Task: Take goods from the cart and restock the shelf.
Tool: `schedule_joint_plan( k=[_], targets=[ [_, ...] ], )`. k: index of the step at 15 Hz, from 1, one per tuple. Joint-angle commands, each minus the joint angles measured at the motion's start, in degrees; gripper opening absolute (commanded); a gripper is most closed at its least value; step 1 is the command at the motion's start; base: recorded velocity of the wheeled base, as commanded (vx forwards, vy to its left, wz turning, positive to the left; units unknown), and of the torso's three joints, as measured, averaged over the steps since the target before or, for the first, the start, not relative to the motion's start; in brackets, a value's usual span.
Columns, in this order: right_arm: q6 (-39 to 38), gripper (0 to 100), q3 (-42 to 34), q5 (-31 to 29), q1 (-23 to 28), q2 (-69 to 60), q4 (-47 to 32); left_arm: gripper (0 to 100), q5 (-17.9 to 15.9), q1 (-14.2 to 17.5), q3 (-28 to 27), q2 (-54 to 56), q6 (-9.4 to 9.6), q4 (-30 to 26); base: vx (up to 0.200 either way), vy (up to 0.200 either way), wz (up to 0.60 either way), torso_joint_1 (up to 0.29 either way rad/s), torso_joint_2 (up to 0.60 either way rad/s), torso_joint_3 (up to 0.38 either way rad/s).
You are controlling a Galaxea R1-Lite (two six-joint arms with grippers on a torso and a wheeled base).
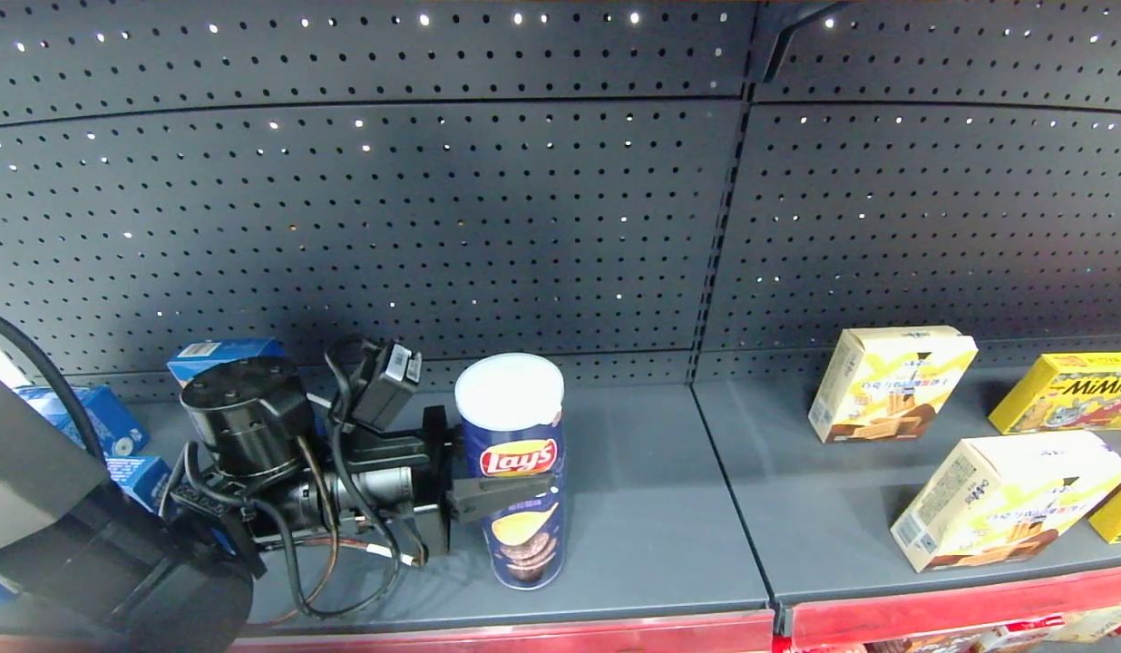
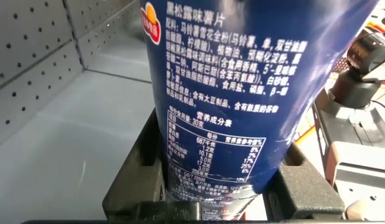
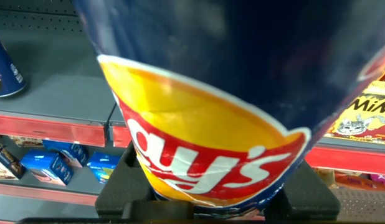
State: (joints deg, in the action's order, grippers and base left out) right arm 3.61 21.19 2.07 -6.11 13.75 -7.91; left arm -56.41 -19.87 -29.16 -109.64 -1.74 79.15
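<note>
Left tool (image 1: pixel 511 485) is closed on the mid-body of the chips can (image 1: pixel 515 435), keeping it upright on the shelf (image 1: pixel 651 508) near the front edge, evidently for release, while the right tool (image 3: pixel 208 193) grips a second can (image 3: pixel 199 112), presumably next for stocking.

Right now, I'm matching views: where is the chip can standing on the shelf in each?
Head view: chip can left of centre, in the left pincer.
Left wrist view: it close up, in that pincer.
Right wrist view: it small, beyond a held second can.
Shared: grey shelf board.
</note>
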Motion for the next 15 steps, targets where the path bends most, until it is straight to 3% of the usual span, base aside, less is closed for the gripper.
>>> schedule_joint_plan(
  k=[1,9,10,15],
  targets=[
    [0.08,0,-0.18,0.04,-0.04,0.05,0.00,0,0.07,0.01,0.24,-0.22,-0.01,-0.05,0.000,0.000,0.00,0.000,0.00,0.000],
    [0.00,0,-0.27,-0.05,0.04,0.05,0.00,0,0.16,0.01,0.33,-1.54,0.25,0.04,0.000,0.000,0.00,0.000,0.00,0.000],
    [0.00,0,-0.27,-0.05,-0.04,0.05,0.00,100,0.07,0.01,0.33,-1.54,0.25,0.04,0.000,0.000,0.00,0.000,0.00,0.000],
    [0.00,0,-0.18,-0.05,-0.04,0.05,0.00,100,0.07,0.18,0.24,-1.01,0.07,0.04,0.000,0.000,0.00,0.000,0.00,0.000]
  ],
)
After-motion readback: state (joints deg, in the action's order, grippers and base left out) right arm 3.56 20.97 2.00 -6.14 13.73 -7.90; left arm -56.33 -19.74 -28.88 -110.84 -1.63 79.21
